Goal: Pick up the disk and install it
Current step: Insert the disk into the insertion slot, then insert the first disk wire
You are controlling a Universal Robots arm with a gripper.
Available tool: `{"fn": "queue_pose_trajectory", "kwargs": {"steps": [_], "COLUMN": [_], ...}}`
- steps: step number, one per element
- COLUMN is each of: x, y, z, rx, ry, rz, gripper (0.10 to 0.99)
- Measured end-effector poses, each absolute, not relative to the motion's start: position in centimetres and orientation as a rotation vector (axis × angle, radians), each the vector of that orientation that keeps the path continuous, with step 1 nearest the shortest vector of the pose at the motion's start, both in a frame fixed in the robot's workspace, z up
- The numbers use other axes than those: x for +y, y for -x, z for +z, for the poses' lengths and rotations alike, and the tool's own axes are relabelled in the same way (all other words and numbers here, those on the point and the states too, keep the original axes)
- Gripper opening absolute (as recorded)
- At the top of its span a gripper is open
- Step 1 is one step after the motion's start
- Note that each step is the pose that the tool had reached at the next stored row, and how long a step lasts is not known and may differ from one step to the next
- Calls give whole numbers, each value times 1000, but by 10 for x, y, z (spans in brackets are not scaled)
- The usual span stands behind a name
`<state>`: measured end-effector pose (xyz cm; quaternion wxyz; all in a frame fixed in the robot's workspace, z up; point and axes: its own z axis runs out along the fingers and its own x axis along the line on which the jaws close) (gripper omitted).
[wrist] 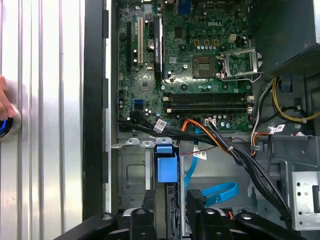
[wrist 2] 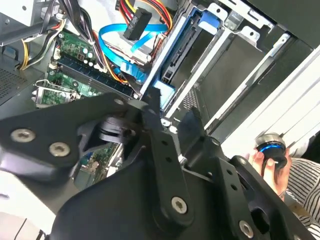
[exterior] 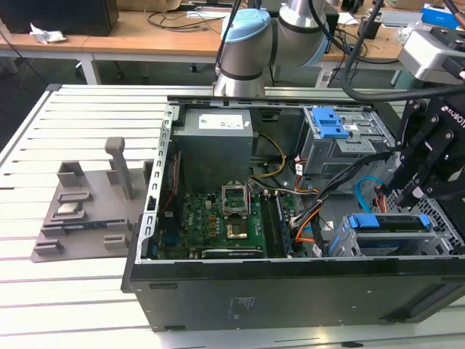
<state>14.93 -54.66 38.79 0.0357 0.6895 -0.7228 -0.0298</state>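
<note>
Hovering at the right edge of the exterior view, the gripper (exterior: 407, 190) stands released, its fingers (wrist: 196, 200) parted just above the disk (exterior: 389, 222), which sits edge-up in the drive cage (exterior: 347, 243) at lower right.

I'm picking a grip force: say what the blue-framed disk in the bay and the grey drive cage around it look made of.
The disk's blue carrier bracket looks like moulded plastic: uniform matte colour, soft sheen. Its dark edge below looks metal, though little shows. The grey drive cage looks like stamped sheet steel: dull silver, punched holes, folded tabs.
</note>
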Motion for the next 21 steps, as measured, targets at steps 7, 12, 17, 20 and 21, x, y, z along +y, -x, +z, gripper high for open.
{"fn": "queue_pose_trajectory", "kwargs": {"steps": [7, 12, 17, 20, 21], "x": [-547, -547, -546, -546, -546], "y": [-149, -151, -158, -166, -169], "z": [388, 387, 387, 387, 387], "rx": [-2221, -2221, -2220, -2220, -2220], "ry": [-2118, -2118, -2118, -2118, -2118], "rz": [-91, -92, -91, -90, -90], "gripper": [106, 106, 106, 106, 106]}}
